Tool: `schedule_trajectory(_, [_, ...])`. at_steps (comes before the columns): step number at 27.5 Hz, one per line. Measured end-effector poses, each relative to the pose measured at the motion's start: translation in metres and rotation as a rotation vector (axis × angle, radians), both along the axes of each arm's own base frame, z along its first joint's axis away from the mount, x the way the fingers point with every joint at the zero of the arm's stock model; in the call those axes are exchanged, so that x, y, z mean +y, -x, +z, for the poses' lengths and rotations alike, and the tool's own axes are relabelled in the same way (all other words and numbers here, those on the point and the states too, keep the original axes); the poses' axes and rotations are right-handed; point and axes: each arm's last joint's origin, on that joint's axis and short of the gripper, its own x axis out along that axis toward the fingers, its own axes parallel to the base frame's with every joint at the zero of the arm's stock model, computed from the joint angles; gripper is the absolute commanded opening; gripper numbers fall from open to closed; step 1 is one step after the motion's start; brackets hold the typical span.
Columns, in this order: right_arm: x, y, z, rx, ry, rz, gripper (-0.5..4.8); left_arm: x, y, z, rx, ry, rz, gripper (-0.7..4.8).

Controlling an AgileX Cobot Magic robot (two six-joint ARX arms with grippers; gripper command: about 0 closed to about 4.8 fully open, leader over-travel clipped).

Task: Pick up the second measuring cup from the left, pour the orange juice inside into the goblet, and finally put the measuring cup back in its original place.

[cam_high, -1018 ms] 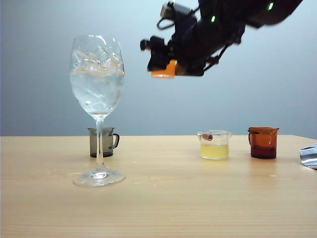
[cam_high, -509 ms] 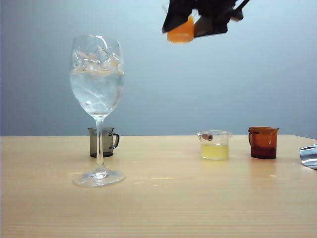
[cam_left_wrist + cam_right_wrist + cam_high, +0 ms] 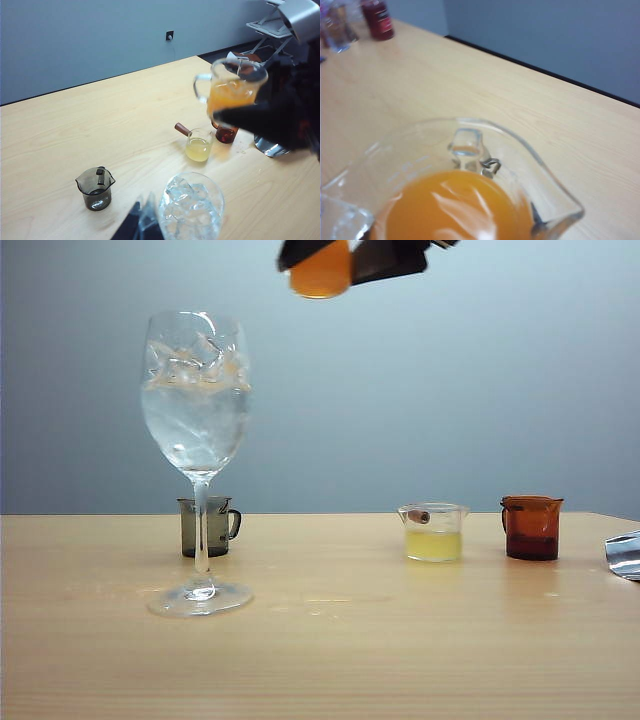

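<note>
The right gripper [image 3: 345, 260] gripped the second measuring cup [image 3: 322, 272] high at one o'clock from the goblet [image 3: 197, 400], level so the orange juice [image 3: 450, 207] stayed in. The left gripper [image 3: 142, 222] hung above the goblet; its jaws were shut on nothing.

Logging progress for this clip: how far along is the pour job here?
Done: the second measuring cup is off the table, shut in the right gripper high right of the goblet. In hand: carrying it over; the orange juice is unpoured. Left: pour, return cup. The left gripper waits by the goblet.
</note>
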Motion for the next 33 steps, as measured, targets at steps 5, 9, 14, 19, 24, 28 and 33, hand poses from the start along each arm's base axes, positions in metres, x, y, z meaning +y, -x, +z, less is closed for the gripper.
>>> schedule_trajectory(5, [0.008,0.007,-0.001,-0.012,0.020,-0.008,0.49,0.000,0.000,0.000,0.000,0.000,-0.001,-0.06])
schedule_trajectory(9, [0.010,0.009,-0.001,-0.013,0.023,-0.007,0.49,0.000,0.000,0.000,0.000,0.001,-0.004,-0.06])
schedule_trajectory(14, [0.014,0.005,-0.009,0.002,0.043,-0.019,0.49,-0.002,0.001,0.000,0.002,0.017,-0.072,-0.06])
schedule_trajectory(19, [0.018,0.003,-0.014,-0.010,0.074,-0.014,0.49,-0.004,0.004,-0.002,0.054,0.059,-0.186,-0.06])
schedule_trajectory(24, [0.025,0.008,-0.015,-0.062,0.120,0.010,0.49,-0.004,0.005,-0.002,0.058,0.060,-0.187,-0.06])
schedule_trajectory(28, [0.026,0.008,-0.013,-0.079,0.111,0.011,0.49,-0.004,0.005,-0.002,0.058,0.060,-0.188,-0.06])
schedule_trajectory(33, [0.028,0.005,-0.018,-0.077,0.131,-0.025,0.49,-0.004,0.005,-0.002,0.058,0.060,-0.188,-0.06])
